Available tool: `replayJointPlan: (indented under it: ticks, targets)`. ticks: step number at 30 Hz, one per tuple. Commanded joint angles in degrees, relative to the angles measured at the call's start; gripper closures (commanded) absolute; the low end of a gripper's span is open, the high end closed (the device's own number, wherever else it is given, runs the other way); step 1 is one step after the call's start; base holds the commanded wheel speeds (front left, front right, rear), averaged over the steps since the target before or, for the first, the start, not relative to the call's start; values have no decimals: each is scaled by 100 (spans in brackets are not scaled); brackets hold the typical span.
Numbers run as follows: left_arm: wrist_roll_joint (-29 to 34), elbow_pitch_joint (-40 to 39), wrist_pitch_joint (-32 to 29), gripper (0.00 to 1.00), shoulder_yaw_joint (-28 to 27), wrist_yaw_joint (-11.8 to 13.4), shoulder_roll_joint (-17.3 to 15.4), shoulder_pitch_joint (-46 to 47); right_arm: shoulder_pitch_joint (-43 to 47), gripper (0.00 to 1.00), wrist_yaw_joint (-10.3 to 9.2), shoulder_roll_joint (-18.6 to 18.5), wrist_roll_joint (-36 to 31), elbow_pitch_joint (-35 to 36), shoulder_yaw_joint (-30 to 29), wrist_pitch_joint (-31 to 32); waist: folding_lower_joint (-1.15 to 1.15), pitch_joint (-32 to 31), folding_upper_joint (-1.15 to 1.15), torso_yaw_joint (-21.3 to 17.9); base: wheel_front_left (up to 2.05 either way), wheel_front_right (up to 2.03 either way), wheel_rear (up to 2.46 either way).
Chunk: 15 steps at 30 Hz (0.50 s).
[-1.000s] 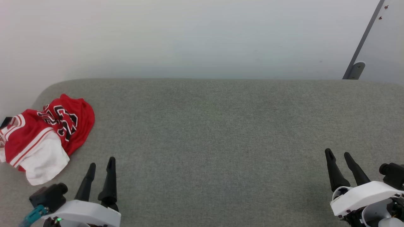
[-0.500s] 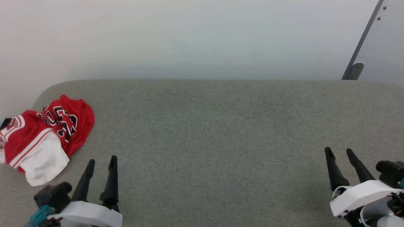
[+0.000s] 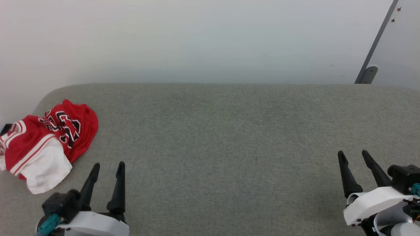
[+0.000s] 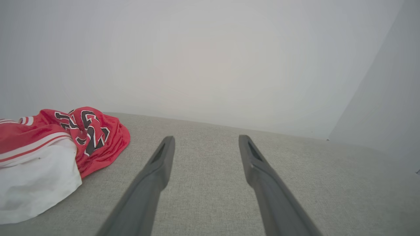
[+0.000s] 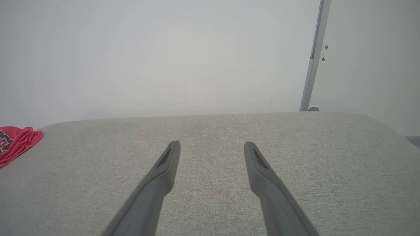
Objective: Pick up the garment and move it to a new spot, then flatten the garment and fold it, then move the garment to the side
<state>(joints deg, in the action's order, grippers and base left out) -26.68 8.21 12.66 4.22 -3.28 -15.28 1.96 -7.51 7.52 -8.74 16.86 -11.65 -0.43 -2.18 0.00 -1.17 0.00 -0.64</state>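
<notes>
The garment (image 3: 49, 141), a red jersey with a white sleeve, striped trim and black white-outlined lettering, lies crumpled at the far left of the grey cushioned surface (image 3: 223, 141). It also appears in the left wrist view as the garment (image 4: 49, 154) and at the left edge of the right wrist view as a red corner (image 5: 16, 142). My left gripper (image 3: 108, 165) is open at the lower left, just right of the jersey and apart from it, nothing between its fingers. My right gripper (image 3: 353, 154) is open at the lower right, far from the jersey.
A pale wall (image 3: 210, 39) rises behind the surface. A grey metal post with a bracket (image 3: 370, 70) stands at the back right. A small dark object (image 3: 6, 127) peeks out at the left edge behind the jersey.
Both grippers have turned a little. The left gripper has shifted slightly right, the right one slightly up the picture. The jersey lies as before.
</notes>
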Motion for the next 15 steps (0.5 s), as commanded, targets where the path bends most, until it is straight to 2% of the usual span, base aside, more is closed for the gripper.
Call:
replayJointPlan:
  ticks: [1,15]
  targets:
    - [104,-45,38,0,12,-24,-44,-9,-23,0,-5,-36,-102,44,8,-44,0,0,0,-1,0,0,0]
    - [638,-106,190,0,92,15,-133,-30,-25,0,-5,-68,-684,104,19,-126,0,-23,0,-11,0,0,0]
